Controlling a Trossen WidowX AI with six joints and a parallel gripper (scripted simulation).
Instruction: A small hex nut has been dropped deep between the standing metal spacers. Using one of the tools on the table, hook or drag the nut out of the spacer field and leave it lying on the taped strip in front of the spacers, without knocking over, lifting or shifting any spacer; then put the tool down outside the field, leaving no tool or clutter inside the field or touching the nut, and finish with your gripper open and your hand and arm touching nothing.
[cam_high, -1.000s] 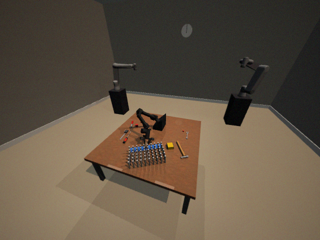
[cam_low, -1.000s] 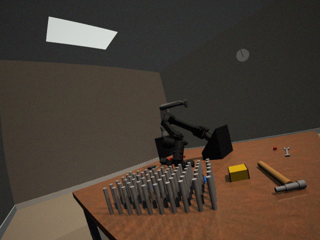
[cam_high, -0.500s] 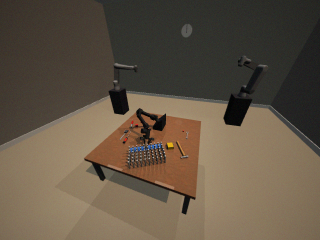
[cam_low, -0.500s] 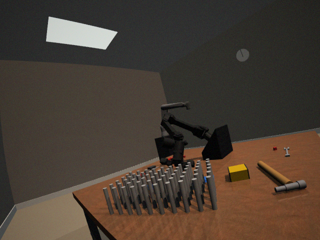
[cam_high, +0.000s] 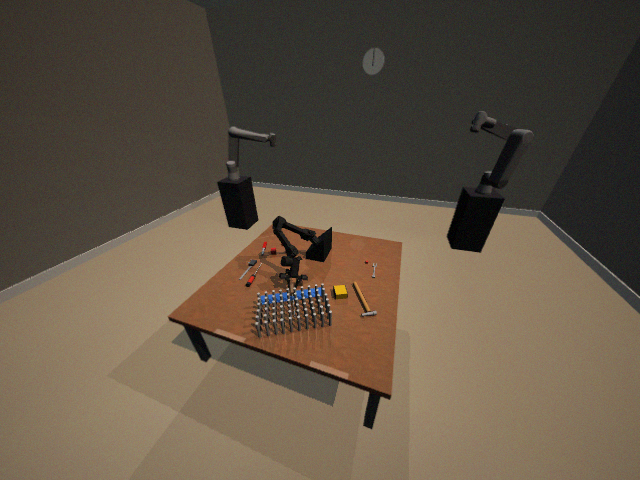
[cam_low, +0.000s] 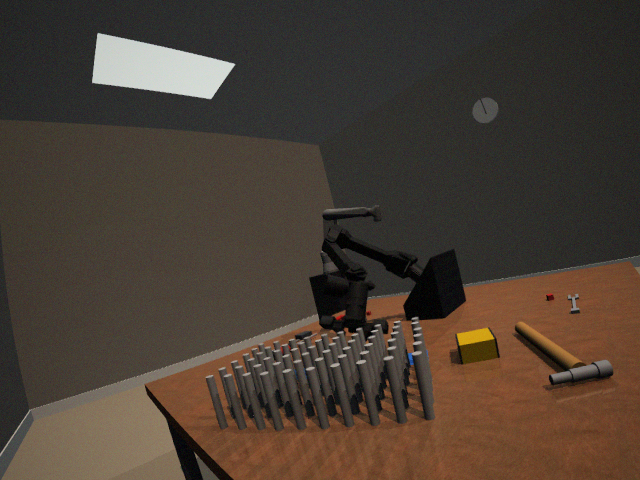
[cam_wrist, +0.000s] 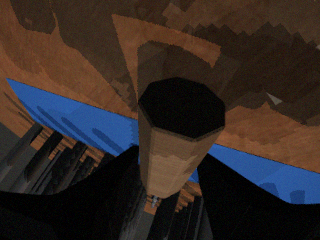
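Note:
My gripper (cam_high: 293, 282) (cam_wrist: 168, 154) is shut on a wooden-handled tool (cam_wrist: 172, 150) with a dark eight-sided end face. It points down at the back edge of the spacer field, over the blue taped strip (cam_wrist: 65, 110) (cam_low: 410, 358). Tall grey metal spacers (cam_low: 424, 384) (cam_high: 329, 316) stand upright in several rows. The tool's lower part is hidden by its handle and the spacers. A tiny grey shape shows just under the handle in the wrist view; I cannot tell whether it is the nut or the tool's shaft. The nut is not clearly visible elsewhere.
A yellow block (cam_high: 340, 291) (cam_low: 476, 345) and a hammer (cam_high: 361, 297) (cam_low: 547, 346) lie right of the spacers. A wrench (cam_high: 374, 270) (cam_low: 573, 303) lies farther back. A red-handled screwdriver (cam_high: 251, 279) and other tools lie left. A black wedge (cam_high: 320, 245) (cam_low: 439, 289) stands behind the arm.

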